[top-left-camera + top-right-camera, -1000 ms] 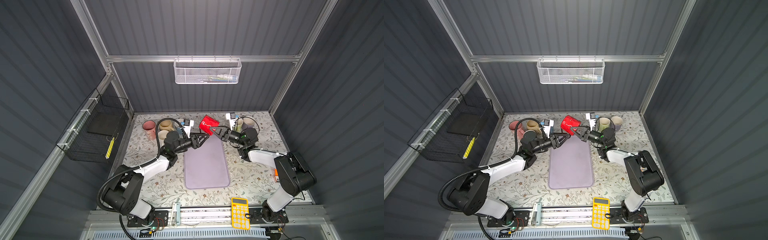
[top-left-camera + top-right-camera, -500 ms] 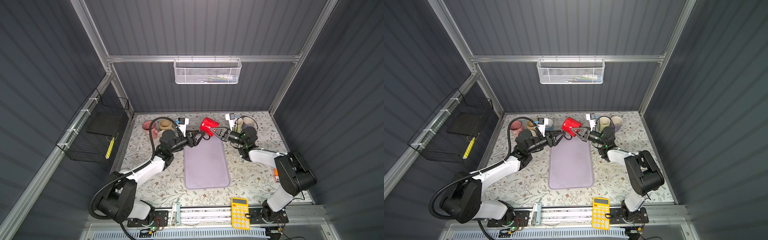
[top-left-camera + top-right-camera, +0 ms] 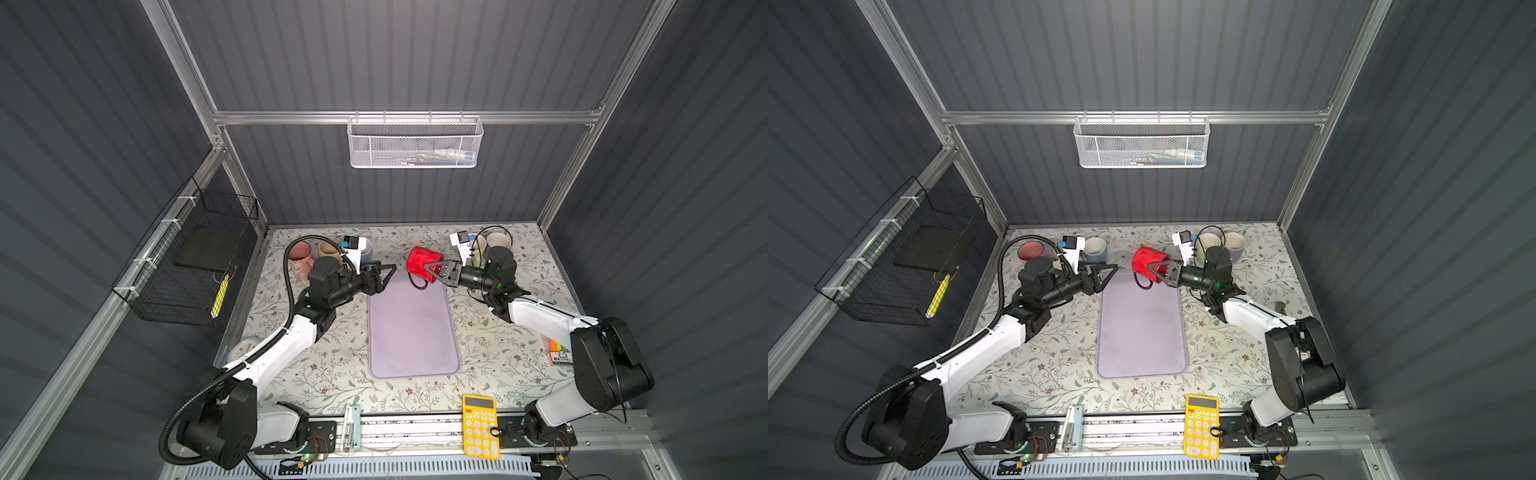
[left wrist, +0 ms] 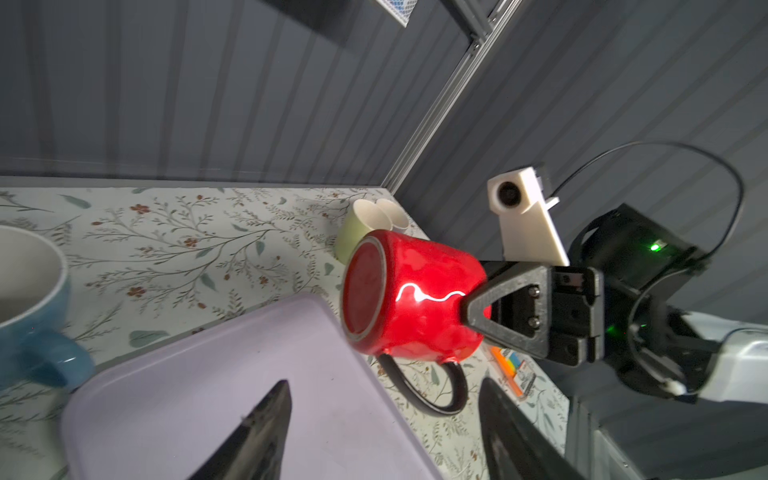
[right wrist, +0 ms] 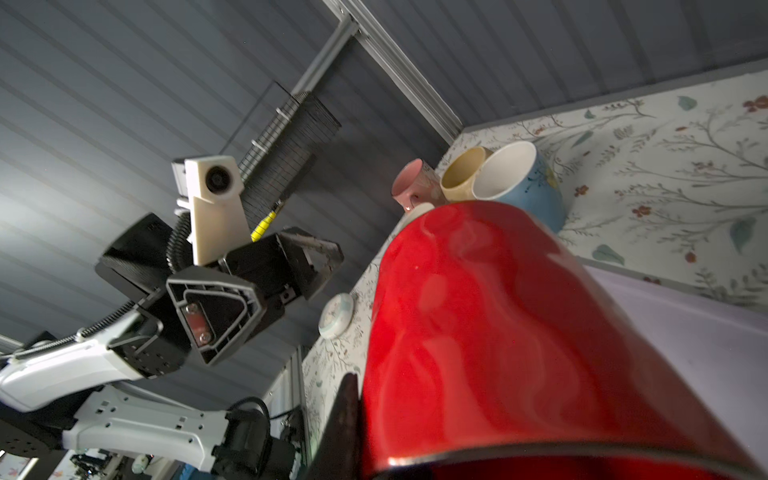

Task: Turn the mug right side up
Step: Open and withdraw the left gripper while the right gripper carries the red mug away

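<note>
The red mug hangs in the air over the far end of the lilac mat. It lies on its side, base toward the left arm, black handle hanging down. My right gripper is shut on its rim; one finger lies against the outer wall, the other is hidden. My left gripper stands open a short way left of the mug, holding nothing.
Pink, tan and blue mugs stand at the back left. Green and pale mugs stand at the back right. A yellow calculator lies at the front, markers at the right edge.
My left gripper has opened and drawn back to the left, away from the mug. The mug stays in the right gripper, slightly lower and more on its side.
</note>
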Robot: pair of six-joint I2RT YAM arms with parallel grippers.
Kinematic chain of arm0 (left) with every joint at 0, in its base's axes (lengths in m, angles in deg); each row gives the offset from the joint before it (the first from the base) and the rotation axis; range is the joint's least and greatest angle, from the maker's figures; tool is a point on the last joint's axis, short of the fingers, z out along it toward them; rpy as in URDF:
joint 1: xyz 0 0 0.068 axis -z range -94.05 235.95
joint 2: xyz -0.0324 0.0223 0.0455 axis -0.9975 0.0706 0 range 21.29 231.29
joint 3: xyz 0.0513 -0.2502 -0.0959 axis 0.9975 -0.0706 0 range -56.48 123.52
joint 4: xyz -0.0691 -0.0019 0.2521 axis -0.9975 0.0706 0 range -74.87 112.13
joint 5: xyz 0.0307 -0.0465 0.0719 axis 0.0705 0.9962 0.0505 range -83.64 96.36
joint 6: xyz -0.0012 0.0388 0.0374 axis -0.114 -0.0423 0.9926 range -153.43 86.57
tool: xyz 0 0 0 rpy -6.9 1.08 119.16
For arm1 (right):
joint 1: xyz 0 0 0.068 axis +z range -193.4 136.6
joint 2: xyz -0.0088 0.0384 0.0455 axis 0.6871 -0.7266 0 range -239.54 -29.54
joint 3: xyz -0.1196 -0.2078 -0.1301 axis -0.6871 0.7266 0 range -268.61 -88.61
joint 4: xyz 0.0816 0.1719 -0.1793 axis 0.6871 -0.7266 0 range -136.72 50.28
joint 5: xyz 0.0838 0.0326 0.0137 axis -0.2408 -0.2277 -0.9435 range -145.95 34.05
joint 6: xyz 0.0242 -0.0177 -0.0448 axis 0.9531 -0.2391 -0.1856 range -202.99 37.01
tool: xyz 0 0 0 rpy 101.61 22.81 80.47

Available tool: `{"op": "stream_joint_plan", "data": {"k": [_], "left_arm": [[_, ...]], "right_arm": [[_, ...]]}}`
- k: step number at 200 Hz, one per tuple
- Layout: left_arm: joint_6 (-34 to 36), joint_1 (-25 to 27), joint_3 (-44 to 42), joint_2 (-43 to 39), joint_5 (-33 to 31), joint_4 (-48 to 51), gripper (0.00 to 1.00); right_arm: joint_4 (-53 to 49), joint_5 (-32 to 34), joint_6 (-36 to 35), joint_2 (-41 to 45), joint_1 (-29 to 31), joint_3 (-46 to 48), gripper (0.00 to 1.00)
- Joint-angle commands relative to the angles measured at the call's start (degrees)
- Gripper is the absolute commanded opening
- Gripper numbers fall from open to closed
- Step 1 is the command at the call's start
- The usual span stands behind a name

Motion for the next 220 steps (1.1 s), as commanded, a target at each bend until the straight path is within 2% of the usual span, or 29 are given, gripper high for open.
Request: {"op": "stream_joint_plan", "data": {"k": [1,33,43,92,173,220], "left_arm": [[7.6,-0.5,4.5,-1.8,-3.1,11.9,0.71],[14.7,-0.8,9.1,-2.4,-5.5,24.2,0.71],[16.5,-0.9,10.0,-2.6,-8.0,26.8,0.72],[23.3,-1.1,11.9,-2.7,-12.2,35.0,0.72],[29.4,-1.1,11.8,-2.7,-14.7,40.3,0.72],[29.6,-1.1,9.5,-3.9,-14.8,39.2,0.72]], "right_arm": [[-16.6,1.0,-12.0,4.0,-0.3,-4.8,0.0],[-35.4,5.2,-20.9,6.3,-0.7,-9.8,0.0],[-40.3,6.4,-22.9,6.6,-0.9,-11.3,0.0],[-55.0,12.4,-27.9,7.5,-1.4,-16.4,0.0],[-72.7,23.6,-32.5,7.7,-3.3,-22.8,0.0],[-83.6,29.8,-35.5,5.0,-3.8,-27.7,0.0]]}}
